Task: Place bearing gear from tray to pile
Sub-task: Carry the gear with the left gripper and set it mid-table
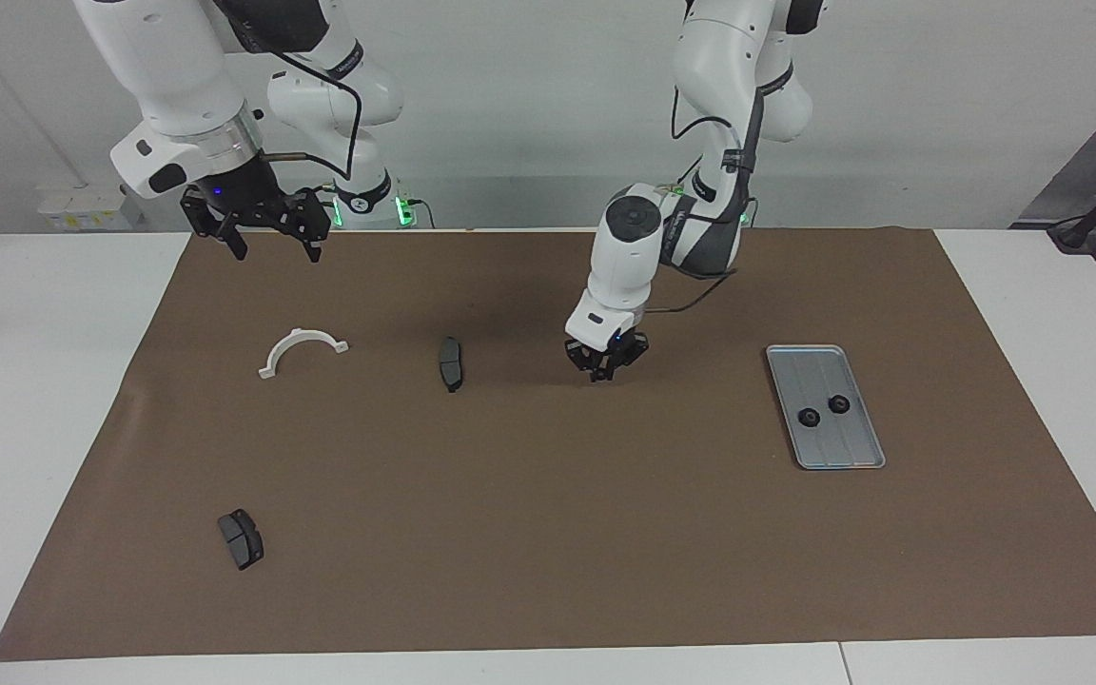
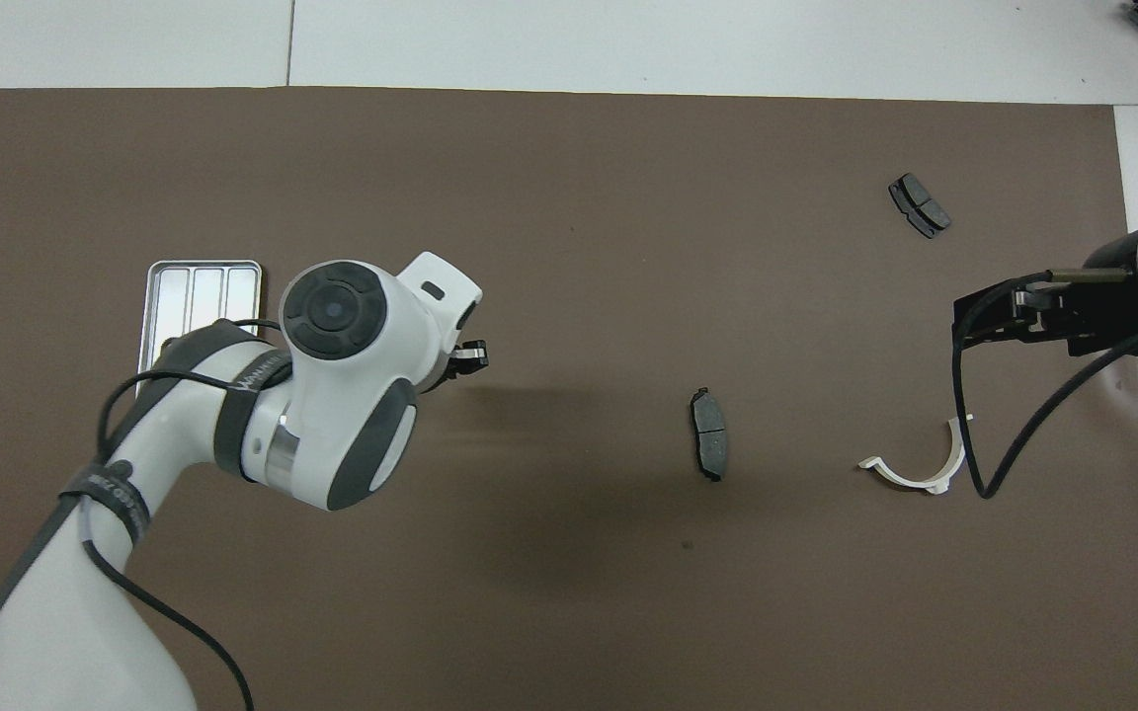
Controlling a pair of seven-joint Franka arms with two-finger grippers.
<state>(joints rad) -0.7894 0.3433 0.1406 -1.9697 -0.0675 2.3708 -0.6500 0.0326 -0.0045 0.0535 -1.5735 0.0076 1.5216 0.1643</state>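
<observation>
The left gripper hangs partly closed over the bare brown mat, between the tray at the left arm's end of the table and the nearest brake pad. Its fingertips are drawn only partly together. Whether a bearing gear is pinched between them cannot be made out from either view, though the partly closed grip, well clear of the tray, reads as a carry toward the pile.

Two bearing gears sit side by side in the tray, close together at its middle, well apart from the left gripper. The tray lies lengthwise along its ribs near the mat's edge, seemingly set there as a holding spot within the left arm's easy reach.

The pile is loosely scattered toward the right arm's end. The nearest brake pad lies beside the left gripper's line of travel, and the white half-ring bracket rests nearer the right arm's end. A second brake pad lies much farther from the robots than either. That spread leaves a broad stretch of mat for a drop.

The right gripper waits released over the mat's edge nearest the robots, above and clear of the white half-ring bracket, out of the carrying arm's way.
</observation>
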